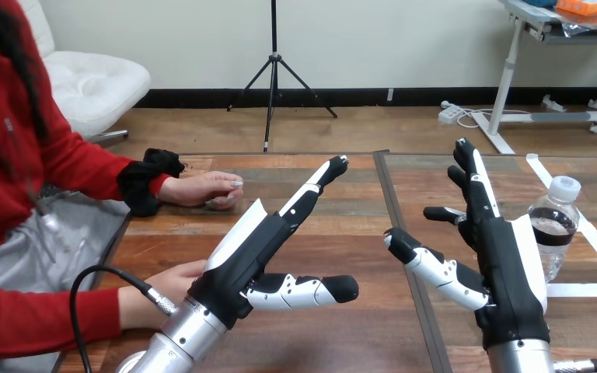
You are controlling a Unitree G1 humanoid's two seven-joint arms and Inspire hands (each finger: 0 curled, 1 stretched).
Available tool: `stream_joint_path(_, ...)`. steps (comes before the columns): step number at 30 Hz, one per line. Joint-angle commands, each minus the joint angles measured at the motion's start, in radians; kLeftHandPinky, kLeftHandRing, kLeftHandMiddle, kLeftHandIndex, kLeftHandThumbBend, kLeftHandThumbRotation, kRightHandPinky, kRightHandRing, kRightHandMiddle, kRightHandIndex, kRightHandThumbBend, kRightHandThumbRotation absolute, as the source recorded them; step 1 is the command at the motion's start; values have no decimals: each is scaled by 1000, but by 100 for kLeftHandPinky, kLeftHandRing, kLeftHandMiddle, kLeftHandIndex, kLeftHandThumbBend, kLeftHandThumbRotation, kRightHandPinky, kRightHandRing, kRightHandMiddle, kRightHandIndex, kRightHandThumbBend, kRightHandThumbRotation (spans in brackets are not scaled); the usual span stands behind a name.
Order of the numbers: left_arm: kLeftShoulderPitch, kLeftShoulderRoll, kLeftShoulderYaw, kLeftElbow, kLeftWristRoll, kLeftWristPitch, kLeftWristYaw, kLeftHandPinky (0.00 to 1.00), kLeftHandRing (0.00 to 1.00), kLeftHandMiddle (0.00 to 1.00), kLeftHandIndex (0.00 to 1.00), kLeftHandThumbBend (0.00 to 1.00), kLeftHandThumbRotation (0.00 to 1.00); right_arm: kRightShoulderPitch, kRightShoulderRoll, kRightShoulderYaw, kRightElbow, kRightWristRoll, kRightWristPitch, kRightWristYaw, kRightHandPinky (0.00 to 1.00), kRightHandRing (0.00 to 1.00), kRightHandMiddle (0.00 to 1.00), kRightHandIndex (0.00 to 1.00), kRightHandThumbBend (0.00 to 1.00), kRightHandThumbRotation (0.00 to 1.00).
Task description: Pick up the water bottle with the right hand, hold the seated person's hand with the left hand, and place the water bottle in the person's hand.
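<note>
Table [342, 326]: wooden, plank-topped.

Water bottle [555, 233]: clear, white cap, dark label band. It stands upright on the table at the right, just beside the outer edge of the right robot hand, with no fingers round it.

Right robot hand [505, 264]: raised above the table, fingers straight and pointing away, thumb spread out to the left, holding nothing.

Left robot hand [256, 245]: raised and slanted up to the right, fingers straight, thumb spread out sideways, holding nothing.

Person's farther hand [202, 189]: rests on the table at the left, apart from both robot hands.

Person's nearer hand [172, 281]: lies low at the left, just beside the left robot wrist; whether they touch I cannot tell.
</note>
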Motion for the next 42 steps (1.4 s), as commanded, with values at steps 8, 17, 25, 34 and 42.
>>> stream_joint_path(8, -49, -2, 13, -13, -22, -19, -3, 100, 100, 100, 100, 100, 72, -53, 14, -51, 6, -44, -89, -115, 74, 93, 96, 98, 100, 58)
stream_joint_path(17, -49, -2, 13, -10, -29, -13, -10, 100, 100, 100, 100, 100, 72, -37, 12, -83, -15, -53, -99, -159, 74, 94, 97, 98, 100, 59)
stream_joint_path(25, -50, -4, 14, -7, -29, -13, -11, 100, 100, 100, 100, 100, 71, -29, 9, -121, -16, -54, -143, -199, 75, 94, 97, 97, 100, 57)
stream_joint_path(34, -53, -5, 13, -5, -26, -18, -9, 100, 100, 100, 100, 100, 71, -26, 4, -163, -2, -47, -191, -235, 74, 92, 96, 96, 100, 56)
stream_joint_path(42, -54, -5, 14, -5, -18, -17, -2, 100, 100, 100, 100, 100, 71, -25, 10, -197, 10, -34, -218, -255, 73, 91, 95, 95, 100, 55)
